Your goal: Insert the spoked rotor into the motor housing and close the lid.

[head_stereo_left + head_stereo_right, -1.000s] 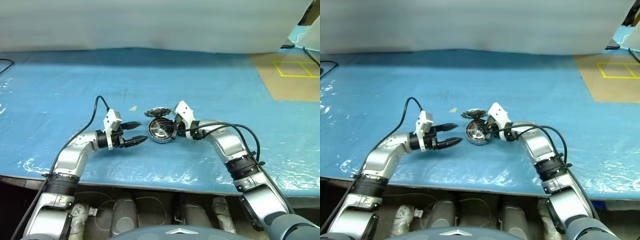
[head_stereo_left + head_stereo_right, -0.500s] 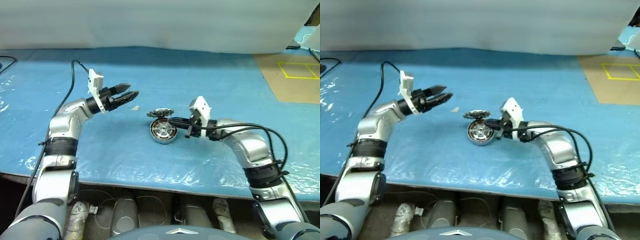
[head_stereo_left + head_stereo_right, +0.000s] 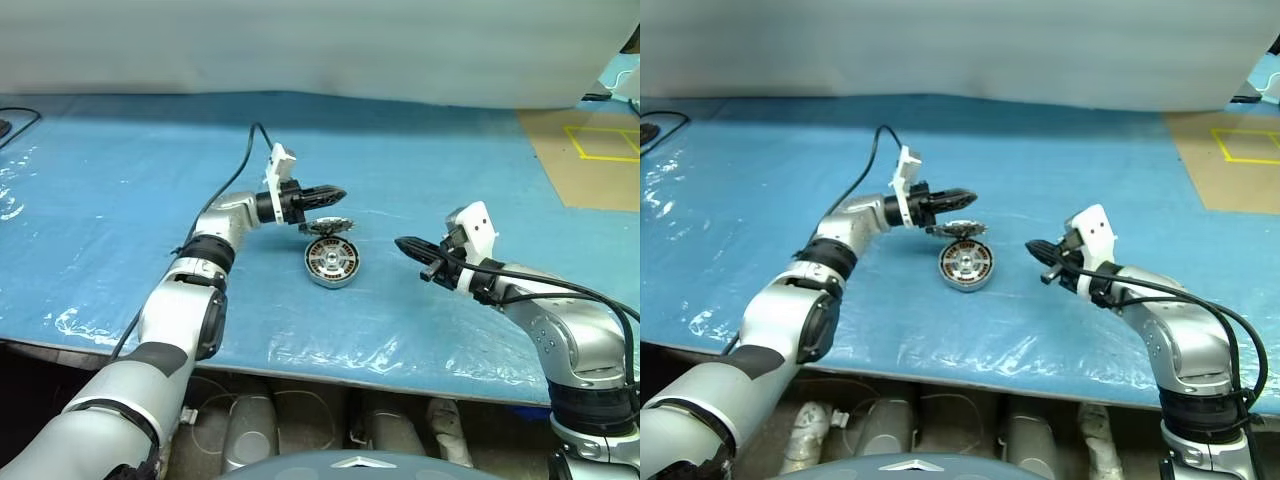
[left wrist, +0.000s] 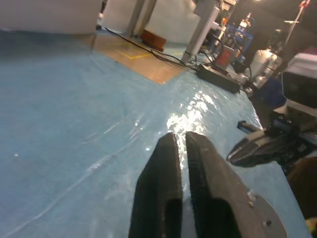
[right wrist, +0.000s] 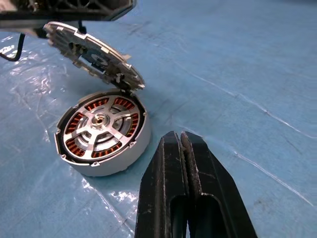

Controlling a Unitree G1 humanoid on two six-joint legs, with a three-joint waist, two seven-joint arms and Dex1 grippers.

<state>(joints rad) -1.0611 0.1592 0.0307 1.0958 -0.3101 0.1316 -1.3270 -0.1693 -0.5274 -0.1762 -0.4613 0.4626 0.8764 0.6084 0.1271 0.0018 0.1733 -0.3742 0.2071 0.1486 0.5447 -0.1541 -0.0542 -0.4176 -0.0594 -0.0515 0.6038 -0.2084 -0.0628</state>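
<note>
The motor housing point(image 5: 101, 131) lies flat on the blue table, copper windings showing under the silver spokes of the spoked rotor point(image 5: 99, 119) seated in it. The lid point(image 5: 94, 52), a toothed grey disc, stands tilted with its lower edge resting on the housing's far rim point(image 3: 331, 262). My left gripper point(image 3: 336, 192) is shut and empty, level, its tips just above the lid's point(image 3: 325, 227) raised edge; whether they touch it I cannot tell. My right gripper point(image 3: 400, 243) is shut and empty, off to the right of the housing and pointing at it.
The blue plastic-covered table point(image 3: 450, 160) stretches wide around the parts. A brown floor patch with yellow tape point(image 3: 590, 145) lies at the back right. A black cable point(image 3: 12, 118) lies at the far left. The table's front edge point(image 3: 300, 370) runs close to me.
My left arm swung in from the left to just above the lid, and its gripper went from open to shut. My right gripper drew back to the right, away from the housing.
</note>
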